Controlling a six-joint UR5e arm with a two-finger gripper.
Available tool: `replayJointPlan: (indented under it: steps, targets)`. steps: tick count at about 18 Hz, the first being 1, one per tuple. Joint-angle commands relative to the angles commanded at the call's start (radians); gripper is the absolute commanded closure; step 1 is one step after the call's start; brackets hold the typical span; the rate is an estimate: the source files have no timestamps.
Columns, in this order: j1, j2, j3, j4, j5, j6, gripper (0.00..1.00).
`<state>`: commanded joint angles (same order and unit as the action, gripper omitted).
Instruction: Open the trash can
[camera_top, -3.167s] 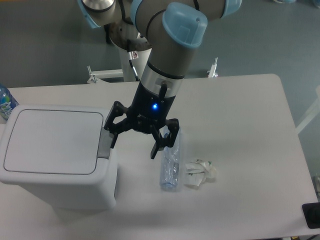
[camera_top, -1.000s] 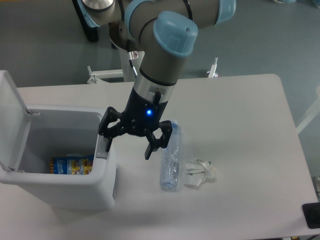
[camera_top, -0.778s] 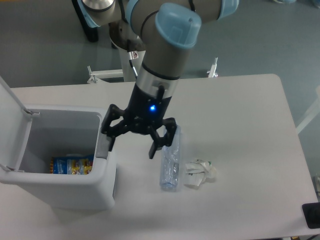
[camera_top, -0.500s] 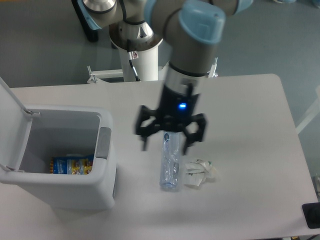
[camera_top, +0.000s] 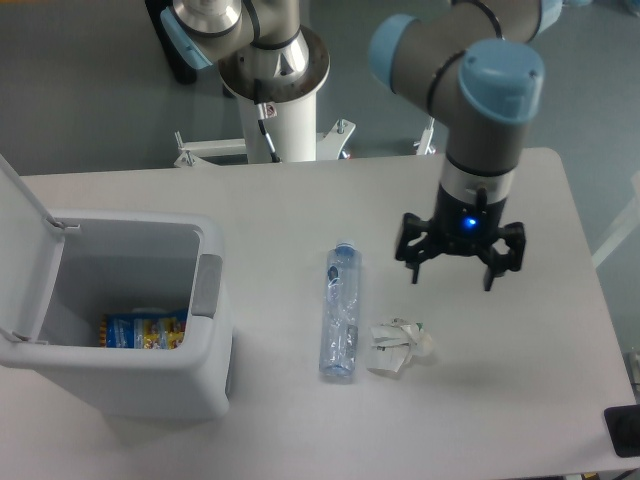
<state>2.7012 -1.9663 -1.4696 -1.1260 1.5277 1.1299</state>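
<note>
The light-grey trash can (camera_top: 130, 375) stands at the table's left. Its lid (camera_top: 20, 245) is swung up and back on the left side, so the bin is open. A blue and yellow packet (camera_top: 140, 331) lies inside on the bottom. The darker grey push tab (camera_top: 207, 285) sits on the bin's right rim. My gripper (camera_top: 453, 271) hangs open and empty over the right half of the table, well away from the bin, with its black fingers (camera_top: 414, 262) spread.
A clear plastic bottle (camera_top: 340, 312) lies on its side in the middle of the table. A crumpled white wrapper (camera_top: 400, 341) lies just to its right, below my gripper. A dark object (camera_top: 625, 430) sits at the table's bottom right corner.
The lid went from shut to swung open. My gripper then left the bin's tab and moved right across the table, past the bottle, staying open.
</note>
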Motion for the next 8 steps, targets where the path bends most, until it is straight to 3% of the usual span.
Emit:
replayJointPlan:
  steps: [2, 8]
  targets:
    - [0.014, -0.012, 0.012, -0.003, 0.014, 0.082, 0.0]
    - [0.012, -0.026, 0.012, 0.018, 0.014, 0.091, 0.0]
